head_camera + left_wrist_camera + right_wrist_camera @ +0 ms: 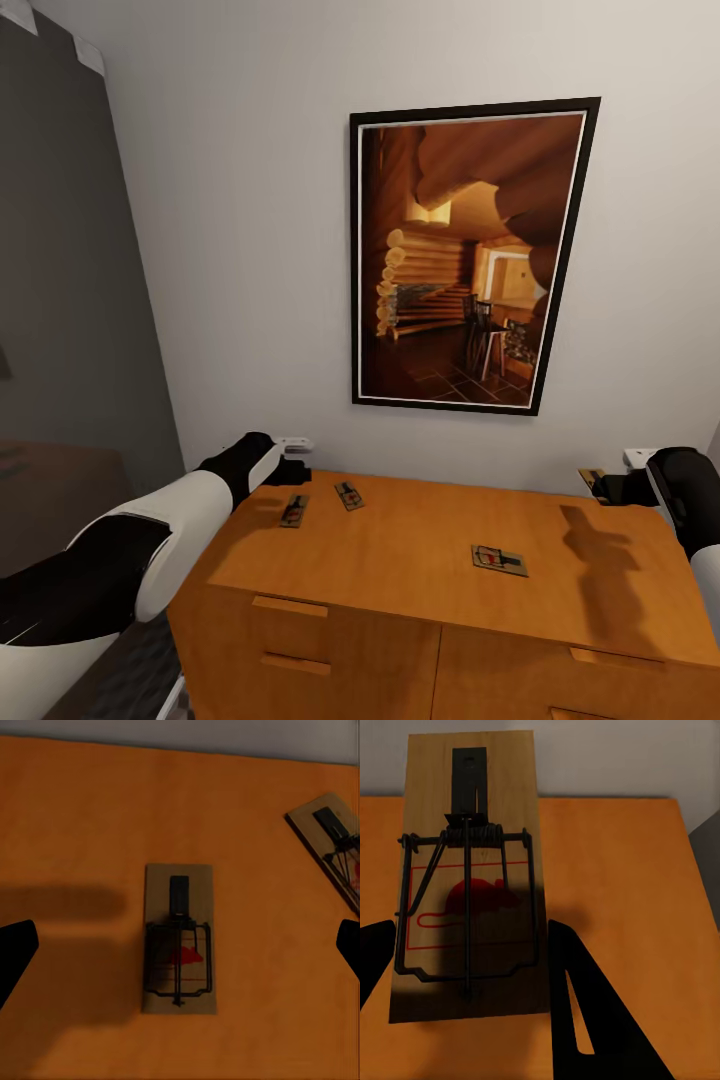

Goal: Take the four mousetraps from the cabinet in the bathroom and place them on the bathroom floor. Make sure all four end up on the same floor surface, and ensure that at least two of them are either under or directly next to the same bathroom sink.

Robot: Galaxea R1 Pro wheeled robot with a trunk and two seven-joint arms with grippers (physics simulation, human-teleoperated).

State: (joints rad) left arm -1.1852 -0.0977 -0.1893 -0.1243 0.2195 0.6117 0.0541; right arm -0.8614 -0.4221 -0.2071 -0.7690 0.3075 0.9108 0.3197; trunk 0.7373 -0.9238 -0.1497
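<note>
Clamped between the dark fingers of the right gripper (472,975), a small tan wooden mousetrap (472,870) with black wire spring and a red mouse print looms close in the right wrist view, raised clear of the orange-brown wooden cabinet top (615,870); in the head view that same trap (593,478) sits at the gripper (600,485) at about three o'clock, over the cabinet's far right corner. Left gripper (296,470) hovers at about seven o'clock with its fingers spread wide apart, and in the left wrist view a second trap (178,939) lies flat on the wood between the black fingertips (16,952), untouched, with a third trap (334,844) just beyond. On the cabinet (420,545) the head view shows these two (293,510) (349,495) side by side near the left gripper, and a fourth (499,560) well apart towards five o'clock. Above hangs a black-framed picture of a log cabin interior (465,255) on the pale wall
</note>
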